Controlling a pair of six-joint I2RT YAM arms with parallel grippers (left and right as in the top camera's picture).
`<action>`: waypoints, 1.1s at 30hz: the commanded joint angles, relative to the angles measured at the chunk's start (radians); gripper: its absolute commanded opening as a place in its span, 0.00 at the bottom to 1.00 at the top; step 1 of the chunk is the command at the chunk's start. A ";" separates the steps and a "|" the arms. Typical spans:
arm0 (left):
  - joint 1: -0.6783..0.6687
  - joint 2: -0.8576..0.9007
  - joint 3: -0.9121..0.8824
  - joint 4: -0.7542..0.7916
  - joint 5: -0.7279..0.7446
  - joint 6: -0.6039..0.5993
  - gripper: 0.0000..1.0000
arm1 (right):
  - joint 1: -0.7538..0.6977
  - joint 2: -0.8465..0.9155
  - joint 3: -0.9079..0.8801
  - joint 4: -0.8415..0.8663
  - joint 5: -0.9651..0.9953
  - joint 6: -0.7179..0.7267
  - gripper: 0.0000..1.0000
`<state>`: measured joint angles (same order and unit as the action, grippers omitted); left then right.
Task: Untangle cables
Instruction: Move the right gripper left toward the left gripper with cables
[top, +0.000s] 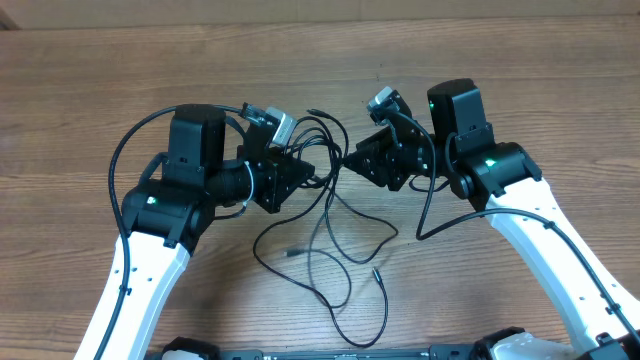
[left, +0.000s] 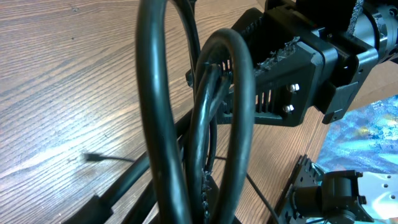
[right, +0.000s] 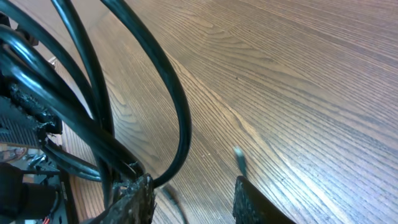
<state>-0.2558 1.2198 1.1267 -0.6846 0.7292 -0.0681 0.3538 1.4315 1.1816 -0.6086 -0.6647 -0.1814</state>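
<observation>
Cables (left: 152, 93): bunching btwn the two grippers at mid table (top: 90, 90), w/ loose loops trailing toward the near edge and plug tips (top: 292, 253) lying on the wood. L gripper (top: 308, 172): pinching tight on the cables, several strands looping out from its jaws. R gripper (right: 193, 202): standing partly wide, fingers (right: 134, 202) apart w/ bare wood showing btwn them, one strand running just beside one finger, gripping nothing.
</observation>
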 joint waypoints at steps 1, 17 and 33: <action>-0.006 -0.005 0.021 0.000 0.019 0.024 0.04 | -0.002 -0.008 -0.003 0.000 0.006 -0.003 0.43; -0.006 -0.005 0.021 -0.082 -0.161 0.046 0.04 | -0.002 -0.008 -0.003 -0.022 -0.098 -0.142 0.49; -0.006 -0.004 0.021 -0.059 -0.082 0.047 0.04 | 0.026 -0.008 -0.003 0.060 -0.295 -0.378 0.43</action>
<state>-0.2558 1.2198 1.1271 -0.7410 0.6136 -0.0452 0.3676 1.4315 1.1816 -0.5747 -0.9276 -0.5056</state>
